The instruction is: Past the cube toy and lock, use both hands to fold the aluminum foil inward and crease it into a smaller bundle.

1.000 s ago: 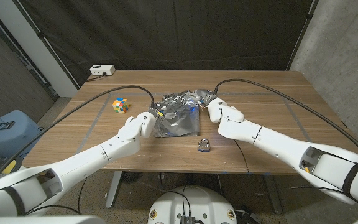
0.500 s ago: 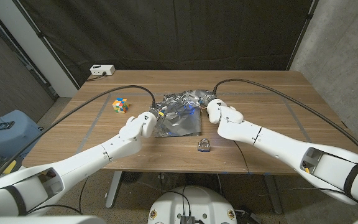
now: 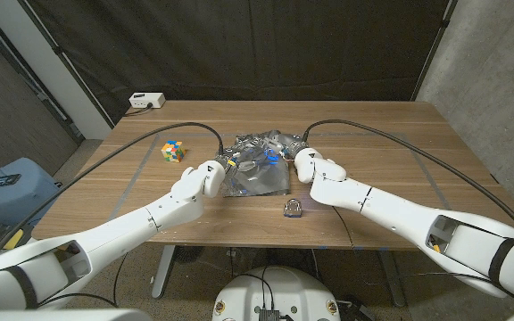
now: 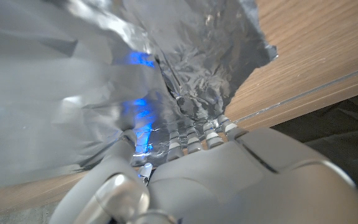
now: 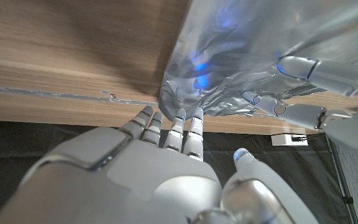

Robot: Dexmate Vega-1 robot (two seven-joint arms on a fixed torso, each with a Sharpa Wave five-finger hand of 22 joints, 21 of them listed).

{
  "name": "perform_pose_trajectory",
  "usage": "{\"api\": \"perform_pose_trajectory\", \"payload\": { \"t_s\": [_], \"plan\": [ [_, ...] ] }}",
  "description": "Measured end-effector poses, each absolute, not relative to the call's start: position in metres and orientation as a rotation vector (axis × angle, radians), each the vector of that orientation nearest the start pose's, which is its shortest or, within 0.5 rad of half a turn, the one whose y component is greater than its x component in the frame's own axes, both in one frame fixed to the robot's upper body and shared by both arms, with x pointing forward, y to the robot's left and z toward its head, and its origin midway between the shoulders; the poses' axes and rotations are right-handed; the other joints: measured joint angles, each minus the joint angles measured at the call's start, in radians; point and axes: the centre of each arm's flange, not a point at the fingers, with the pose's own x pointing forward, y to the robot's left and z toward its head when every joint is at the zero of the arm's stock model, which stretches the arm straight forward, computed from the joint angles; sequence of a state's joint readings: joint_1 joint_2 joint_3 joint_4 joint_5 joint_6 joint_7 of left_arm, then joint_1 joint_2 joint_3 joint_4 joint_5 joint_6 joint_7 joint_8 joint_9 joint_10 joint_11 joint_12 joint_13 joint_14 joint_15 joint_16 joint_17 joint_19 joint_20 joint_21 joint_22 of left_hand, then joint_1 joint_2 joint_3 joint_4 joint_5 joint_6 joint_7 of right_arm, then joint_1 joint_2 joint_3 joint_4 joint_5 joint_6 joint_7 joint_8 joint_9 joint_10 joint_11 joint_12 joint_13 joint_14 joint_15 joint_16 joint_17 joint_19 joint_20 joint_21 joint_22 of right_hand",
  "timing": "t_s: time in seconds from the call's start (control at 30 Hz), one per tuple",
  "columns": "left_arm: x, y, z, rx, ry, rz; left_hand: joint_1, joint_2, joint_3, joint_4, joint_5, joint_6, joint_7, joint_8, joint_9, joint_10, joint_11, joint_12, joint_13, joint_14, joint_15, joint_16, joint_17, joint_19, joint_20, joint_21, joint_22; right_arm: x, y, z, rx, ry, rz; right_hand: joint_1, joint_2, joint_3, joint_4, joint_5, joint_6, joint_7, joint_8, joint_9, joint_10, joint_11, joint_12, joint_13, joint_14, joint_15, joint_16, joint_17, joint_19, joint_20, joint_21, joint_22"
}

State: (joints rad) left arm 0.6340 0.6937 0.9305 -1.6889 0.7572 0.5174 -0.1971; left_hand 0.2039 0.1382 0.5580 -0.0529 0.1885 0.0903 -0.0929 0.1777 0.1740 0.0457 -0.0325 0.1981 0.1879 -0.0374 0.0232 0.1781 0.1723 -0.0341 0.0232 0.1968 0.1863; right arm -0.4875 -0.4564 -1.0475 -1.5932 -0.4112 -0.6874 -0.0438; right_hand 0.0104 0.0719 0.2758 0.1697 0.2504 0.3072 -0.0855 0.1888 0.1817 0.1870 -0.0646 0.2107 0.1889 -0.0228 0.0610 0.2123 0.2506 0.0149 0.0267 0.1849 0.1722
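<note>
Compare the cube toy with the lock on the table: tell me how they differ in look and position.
The cube toy is multicoloured and blocky; the lock is smaller, metallic and grey. The cube toy sits to the left of the aluminum foil, beyond the left hand; the lock lies nearer the table's front edge, beside the right arm. Both rest on the table, untouched by either hand.

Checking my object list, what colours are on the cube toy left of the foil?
The cube toy is multicoloured: yellow, green, orange and blue squares, best seen in the head view.
</note>
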Motion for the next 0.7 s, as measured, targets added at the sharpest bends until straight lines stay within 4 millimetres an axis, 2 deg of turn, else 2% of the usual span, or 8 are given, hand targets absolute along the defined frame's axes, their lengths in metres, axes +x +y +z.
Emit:
{"api": "perform_pose_trajectory", "payload": {
  "t_s": [0.23, 0.7],
  "plan": [
    [0.636, 0.166, -0.053, 1.675, -0.305, -0.043, 0.000, 0.000, 0.003, -0.003, 0.000, -0.001, 0.001, 0.000, 0.000, 0.000, 0.000, -0.001, 0.000, 0.000, 0.000, 0.000, 0.000, 0.000, 0.000, 0.000, 0.000, 0.647, -0.065, -0.027, -1.322, -0.372, 0.056, 0.000, 0.000, 0.000, 0.000, 0.000, 0.000, 0.000, 0.000, 0.000, 0.009, 0.009, 0.000, 0.000, 0.004, -0.004, 0.000, 0.000, -0.004, -0.004, 0.000, 0.000],
    [0.638, 0.167, -0.053, 1.663, -0.302, -0.039, 0.000, 0.000, 0.006, -0.006, 0.000, -0.001, 0.001, -0.002, 0.000, 0.001, 0.001, 0.002, 0.001, 0.000, 0.000, 0.000, 0.000, 0.000, 0.000, 0.000, -0.006, 0.647, -0.067, -0.041, -1.332, -0.369, 0.068, 0.000, 0.000, 0.000, 0.000, 0.000, 0.016, 0.002, 0.008, 0.000, 0.020, -0.002, 0.000, -0.001, 0.008, -0.008, 0.000, -0.005, -0.009, -0.009, 0.000, 0.000]
  ]
}}
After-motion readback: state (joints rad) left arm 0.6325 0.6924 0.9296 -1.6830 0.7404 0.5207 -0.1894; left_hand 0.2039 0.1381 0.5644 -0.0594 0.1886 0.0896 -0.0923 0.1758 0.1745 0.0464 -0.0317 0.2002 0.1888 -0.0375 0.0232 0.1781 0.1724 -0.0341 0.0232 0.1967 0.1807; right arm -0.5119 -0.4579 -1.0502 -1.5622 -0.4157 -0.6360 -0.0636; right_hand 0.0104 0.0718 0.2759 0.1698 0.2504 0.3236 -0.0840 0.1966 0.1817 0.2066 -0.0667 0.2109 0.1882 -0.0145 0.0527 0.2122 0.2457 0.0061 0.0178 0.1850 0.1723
